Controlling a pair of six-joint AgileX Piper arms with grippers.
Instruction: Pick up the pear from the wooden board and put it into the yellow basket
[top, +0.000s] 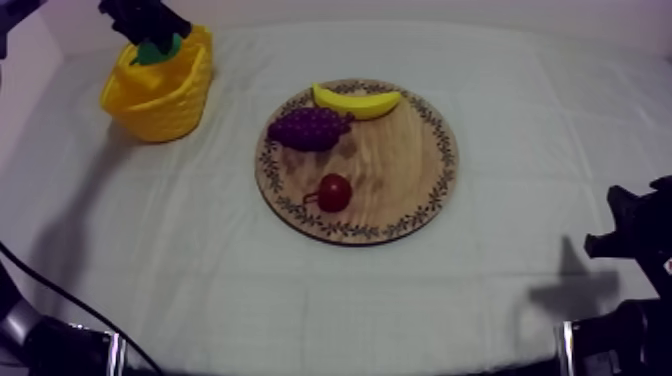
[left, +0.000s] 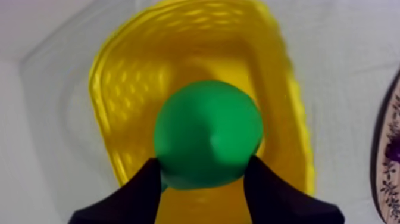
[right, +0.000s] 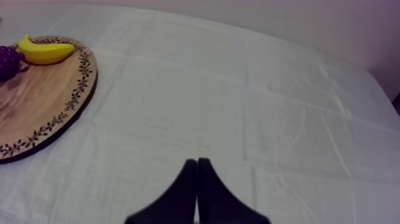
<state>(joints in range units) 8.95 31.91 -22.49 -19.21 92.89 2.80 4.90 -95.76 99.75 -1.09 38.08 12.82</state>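
The green pear (left: 208, 134) hangs over the mouth of the yellow basket (left: 119, 89), held between my left gripper's (left: 205, 170) two black fingers. From above, the pear (top: 158, 50) peeks out under that gripper (top: 150, 30) at the basket (top: 165, 95), far left of the table. The round wooden board (top: 390, 170) lies mid-table. My right gripper (right: 197, 164) rests low at the right over bare cloth, its fingers together as a narrow wedge.
On the board lie a banana (top: 357, 100), a bunch of grapes (top: 310, 128) and a small red fruit (top: 333, 192). In the right wrist view the board's rim (right: 83, 83), the banana (right: 44, 52) and the grapes (right: 7, 59) show beyond open cloth.
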